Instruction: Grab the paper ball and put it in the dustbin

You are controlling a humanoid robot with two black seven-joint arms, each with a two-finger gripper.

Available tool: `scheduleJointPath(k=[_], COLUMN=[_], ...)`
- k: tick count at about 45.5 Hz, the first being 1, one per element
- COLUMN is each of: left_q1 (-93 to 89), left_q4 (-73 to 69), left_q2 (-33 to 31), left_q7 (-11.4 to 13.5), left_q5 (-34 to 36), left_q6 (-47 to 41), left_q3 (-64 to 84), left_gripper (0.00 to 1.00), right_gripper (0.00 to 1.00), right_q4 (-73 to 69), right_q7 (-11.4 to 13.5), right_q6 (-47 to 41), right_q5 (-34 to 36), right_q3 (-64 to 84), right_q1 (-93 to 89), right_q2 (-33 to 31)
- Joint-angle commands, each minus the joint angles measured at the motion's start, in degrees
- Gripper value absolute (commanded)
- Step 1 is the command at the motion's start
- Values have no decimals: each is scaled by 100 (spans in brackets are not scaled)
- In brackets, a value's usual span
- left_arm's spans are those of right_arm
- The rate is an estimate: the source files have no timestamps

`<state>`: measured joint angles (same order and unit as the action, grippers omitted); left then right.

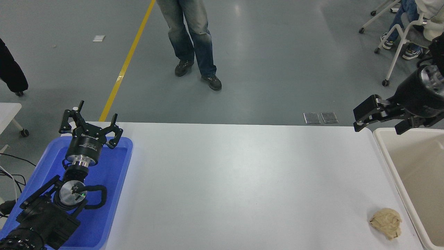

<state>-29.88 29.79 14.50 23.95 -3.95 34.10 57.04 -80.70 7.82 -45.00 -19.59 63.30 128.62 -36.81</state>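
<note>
The paper ball (386,222), a wrinkled tan lump, lies on the white table (242,180) near its front right corner, close to the dustbin (385,152). The dustbin is a cream-white bin at the right edge, cut off by the frame; the part of its inside that shows holds nothing. My right gripper (378,122) hangs open and empty above the table's far right corner, at the dustbin's far rim, well up and away from the paper ball. My left gripper (91,122) is parked open over the blue tray at the left.
A blue plastic tray (118,180) sits at the table's left edge under my left arm. A person in jeans (190,38) stands on the floor beyond the table. A seated person and chair (406,34) are at the top right.
</note>
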Motion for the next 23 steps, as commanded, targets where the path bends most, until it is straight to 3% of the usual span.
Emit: scheduleJointPath(k=[1,23], left_q1=[0,0], left_q4=[0,0], left_q2=[0,0], left_q7=[4,-5], left_q5=[-1,-1], left_q6=[0,0], left_q3=[0,0], left_gripper=[100,100], right_gripper=[100,100], right_q4=[-16,2], right_q7=[0,0], right_q6=[0,0], right_q5=[7,-1], right_q3=[-37,-64], right_q1=[5,-74], right_q2=[7,59])
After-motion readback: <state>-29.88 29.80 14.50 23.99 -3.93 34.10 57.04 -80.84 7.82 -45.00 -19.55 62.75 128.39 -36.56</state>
